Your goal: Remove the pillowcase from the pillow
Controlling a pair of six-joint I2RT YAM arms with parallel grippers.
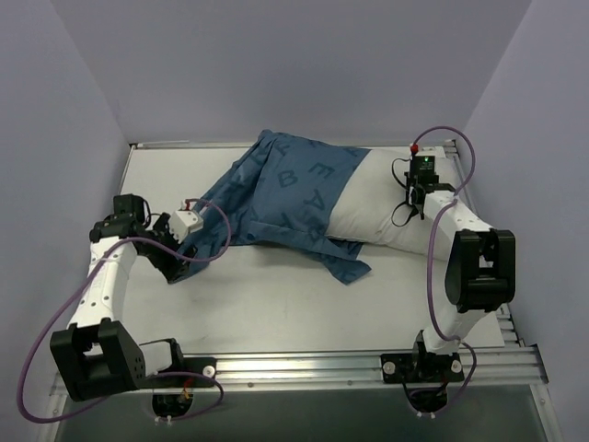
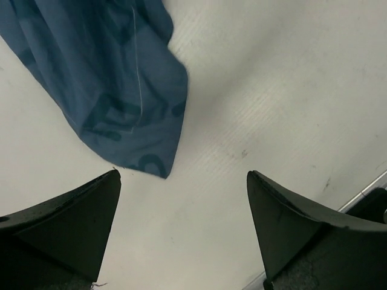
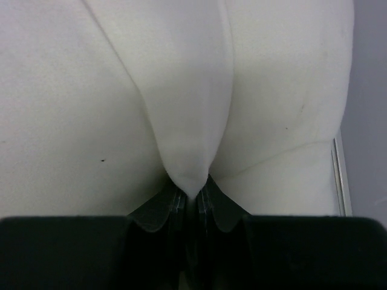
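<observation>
Now the right tool point(image 3: 192, 196) pinches the pillow point(image 3: 181, 90) — left tool point(image 2: 183, 174) gapes wide near the pillowcase point(image 2: 115, 78).

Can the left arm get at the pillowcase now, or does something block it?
Probably yes. The left gripper is open over the table, and a loose corner of the pillowcase lies just ahead of it, with nothing between.

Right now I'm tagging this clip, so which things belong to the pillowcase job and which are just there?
Job: pillowcase, pillow, right gripper pinching the pillow, open left gripper.
Just there: table, small red object, aluminium rail.
</observation>
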